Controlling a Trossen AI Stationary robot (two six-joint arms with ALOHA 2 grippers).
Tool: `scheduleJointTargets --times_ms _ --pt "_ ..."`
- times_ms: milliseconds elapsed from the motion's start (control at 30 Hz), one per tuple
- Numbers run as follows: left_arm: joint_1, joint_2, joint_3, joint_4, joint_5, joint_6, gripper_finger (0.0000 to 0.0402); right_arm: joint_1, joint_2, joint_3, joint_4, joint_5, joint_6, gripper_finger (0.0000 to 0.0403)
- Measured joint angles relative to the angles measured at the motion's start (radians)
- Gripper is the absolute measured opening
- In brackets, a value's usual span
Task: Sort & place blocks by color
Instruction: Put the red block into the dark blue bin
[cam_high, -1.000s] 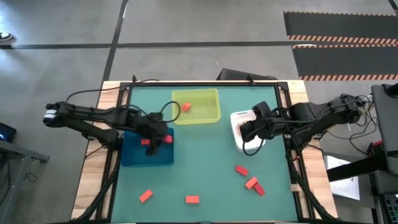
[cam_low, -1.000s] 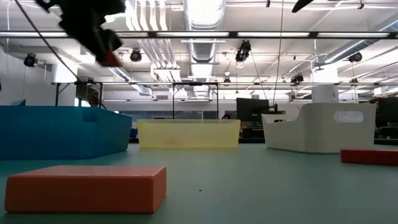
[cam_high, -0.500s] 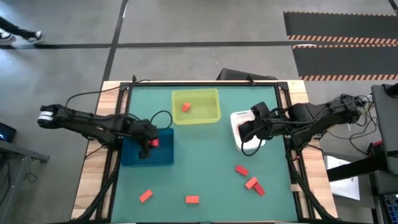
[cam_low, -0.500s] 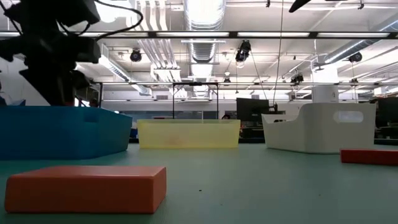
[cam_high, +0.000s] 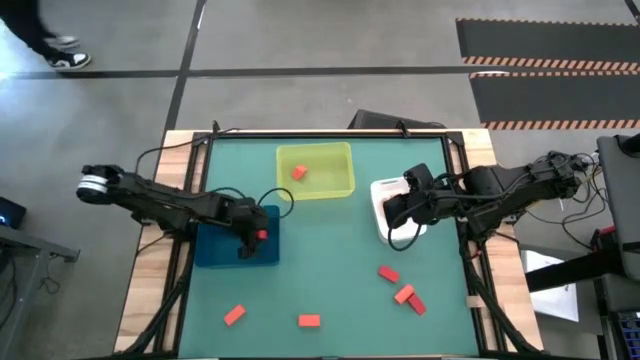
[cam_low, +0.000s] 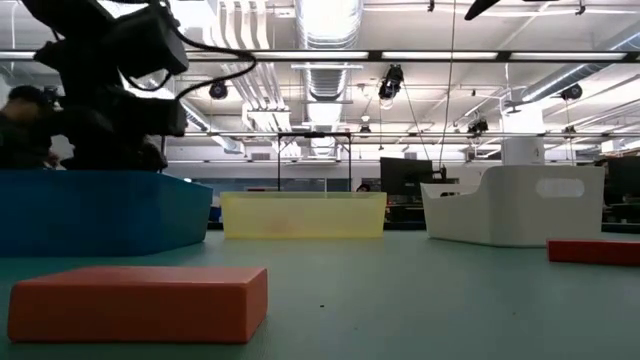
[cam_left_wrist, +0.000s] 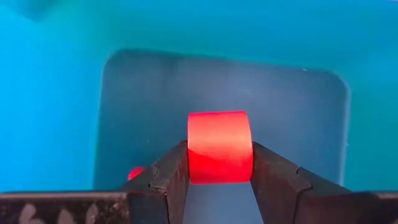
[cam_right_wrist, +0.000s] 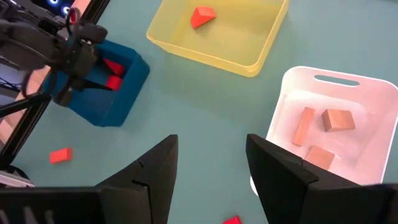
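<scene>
2 dark fingers of the left gripper (cam_left_wrist: 219, 180) clamp a red block (cam_left_wrist: 219, 147) on its opposite flat sides, holding it low inside the blue tray (cam_high: 212, 250), which sits at the table's left edge; 1 more red piece (cam_left_wrist: 135, 172) lies on the tray floor beside it. Farther out, the right gripper (cam_right_wrist: 210, 163) hangs empty with its fingers partly open, above the table (cam_high: 340, 230) near the white tray (cam_right_wrist: 348, 93) at the right edge, where 3 tan blocks (cam_right_wrist: 337, 120) rest. 1 orange block (cam_high: 298, 173) lies in the yellow-green tray (cam_high: 338, 188) at the far edge. 5 red blocks (cam_high: 388, 273) lie loose toward the near edge, 3 clustered on the right and 2 more to the left. These pieces look light, rigid and smooth, so they should neither crush nor bend; the risk, I judge, is twisting between the pads. Taking each across 2 parallel faces, near its middle, should keep it square.
</scene>
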Motion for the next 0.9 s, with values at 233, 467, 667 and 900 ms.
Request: scheduleJointTargets --times_ms 233,467,667,900 --pt "0.001 0.098 0.012 0.049 -0.001 -0.003 0.0134 0.000 0.000 0.000 0.000 0.000 0.000 0.0180" --pt "0.001 0.108 0.013 0.056 -0.001 -0.031 0.0135 0.000 0.000 0.000 0.000 0.000 -0.003 0.0180" --pt "0.000 0.104 0.013 0.050 0.000 -0.032 0.0148 0.000 0.000 0.000 0.000 -0.001 -0.004 0.0180" --pt "0.000 0.101 0.021 0.042 0.001 -0.031 0.0170 0.000 0.000 0.000 0.000 -0.005 0.009 0.0180"
